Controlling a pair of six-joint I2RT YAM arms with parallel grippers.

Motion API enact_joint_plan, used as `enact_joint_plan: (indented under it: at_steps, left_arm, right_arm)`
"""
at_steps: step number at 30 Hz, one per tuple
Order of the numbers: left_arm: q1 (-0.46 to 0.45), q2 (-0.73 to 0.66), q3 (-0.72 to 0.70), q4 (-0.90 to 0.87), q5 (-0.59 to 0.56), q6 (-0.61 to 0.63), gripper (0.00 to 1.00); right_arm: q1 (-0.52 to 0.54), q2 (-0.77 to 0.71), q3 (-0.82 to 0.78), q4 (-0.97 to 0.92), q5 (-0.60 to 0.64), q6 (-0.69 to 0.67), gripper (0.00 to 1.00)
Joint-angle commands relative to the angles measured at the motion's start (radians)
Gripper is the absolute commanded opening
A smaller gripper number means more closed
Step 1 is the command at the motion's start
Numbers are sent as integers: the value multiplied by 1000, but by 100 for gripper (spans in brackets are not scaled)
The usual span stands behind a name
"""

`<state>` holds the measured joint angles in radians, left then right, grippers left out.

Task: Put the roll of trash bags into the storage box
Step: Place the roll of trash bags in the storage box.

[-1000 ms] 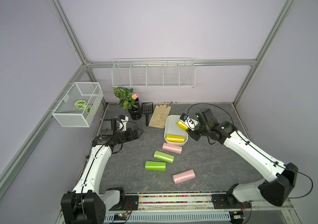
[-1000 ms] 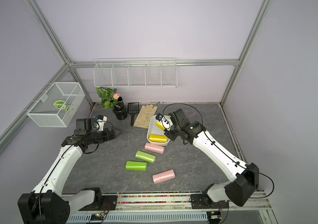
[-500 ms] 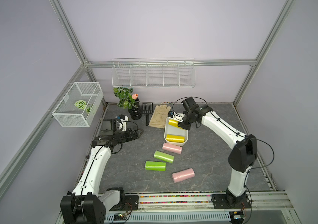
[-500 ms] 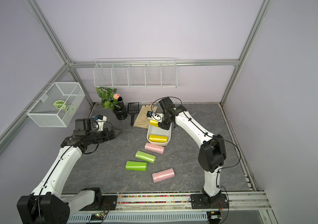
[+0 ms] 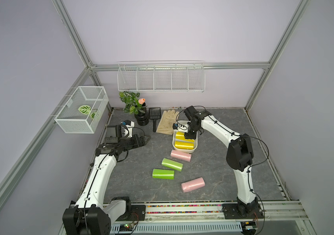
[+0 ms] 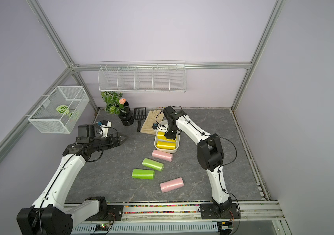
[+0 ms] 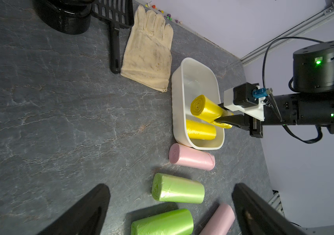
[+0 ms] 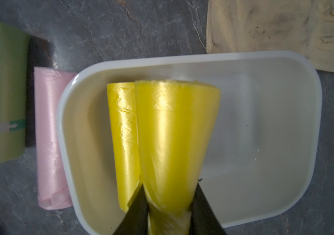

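My right arm has swung in over the plain white plastic storage box [image 7: 177,114] near the back edge of the grey worktop [image 5: 213,166]. The right fingers [image 7: 229,119] pinch the yellow roll of trash bags [image 8: 174,132], tilted just above a second yellow roll [image 5: 183,144] lying inside. My left fingers [image 5: 146,139] are spread wide, holding nothing.
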<state>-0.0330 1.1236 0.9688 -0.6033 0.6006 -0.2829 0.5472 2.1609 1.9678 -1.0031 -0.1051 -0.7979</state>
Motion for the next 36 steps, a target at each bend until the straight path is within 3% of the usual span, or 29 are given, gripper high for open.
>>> enact_joint_plan:
  at_steps: [1, 19, 25, 26, 28, 31, 36]
  left_arm:
    - [2, -16, 8, 7, 7, 9, 100]
    - [2, -23, 7, 4, 1, 8, 100]
    - [2, -24, 7, 5, 3, 7, 100]
    - [2, -26, 6, 5, 4, 7, 100]
    - [2, -27, 5, 7, 4, 7, 100]
    - [2, -28, 5, 6, 5, 7, 100]
    - [2, -30, 5, 6, 5, 7, 100]
  right_arm:
    - [-5, 23, -14, 0, 11, -33, 0]
    - [10, 126, -32, 31, 36, -37, 8]
    - [25, 135, -35, 43, 36, -25, 15]
    - [26, 134, -35, 42, 38, -24, 19]
    - [26, 135, -35, 43, 38, -21, 36]
    - [26, 130, -34, 43, 36, -18, 34]
    - [28, 96, -33, 37, 15, -11, 39]
